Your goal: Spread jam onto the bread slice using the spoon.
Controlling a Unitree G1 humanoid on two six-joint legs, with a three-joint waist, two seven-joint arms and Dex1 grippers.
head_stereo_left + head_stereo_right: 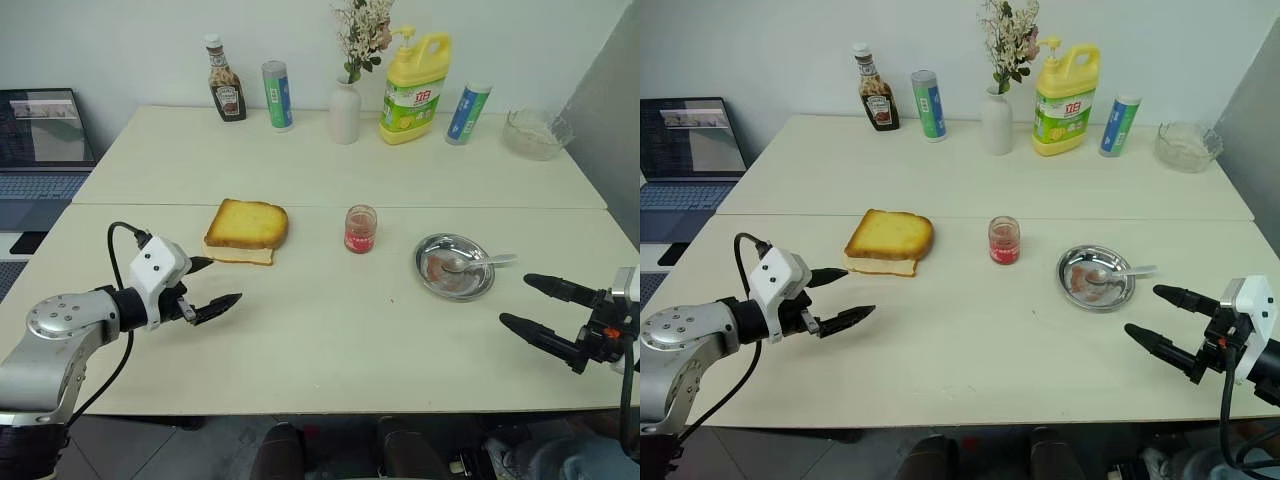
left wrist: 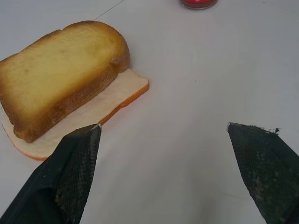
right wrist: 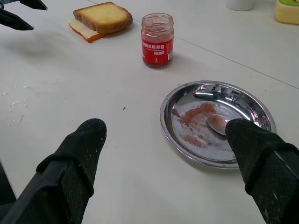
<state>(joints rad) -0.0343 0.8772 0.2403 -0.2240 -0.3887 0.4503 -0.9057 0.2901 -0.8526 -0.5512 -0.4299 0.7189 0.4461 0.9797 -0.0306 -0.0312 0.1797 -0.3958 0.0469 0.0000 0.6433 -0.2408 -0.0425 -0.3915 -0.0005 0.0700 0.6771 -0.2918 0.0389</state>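
Left eye view gave us the wide pale cream table (image 1: 330, 330) first, with our left gripper (image 1: 208, 285) and right gripper (image 1: 540, 305) hovering low over its near edge, well apart, each with its two black fingers spread wide and holding nothing. Next in size, the thick golden-yellow toasted bread slice (image 1: 248, 222) lay on a thinner, paler flat slice (image 1: 240, 254), near the left gripper. Right of centre sat the round shiny steel dish (image 1: 455, 267), smeared with reddish jam, and between it and the bread stood the small clear glass jar of dark red jam (image 1: 360, 229), its lid off. Smallest, the slim silver metal spoon (image 1: 480, 263) rested in the dish, its bowl among the smears and its handle poking over the rim towards the right gripper. We judged that the task stood at fetching the spoon: nothing red showed on the toast. The next move called for the right gripper to reach forward and pinch that thin handle where it overhung the rim.
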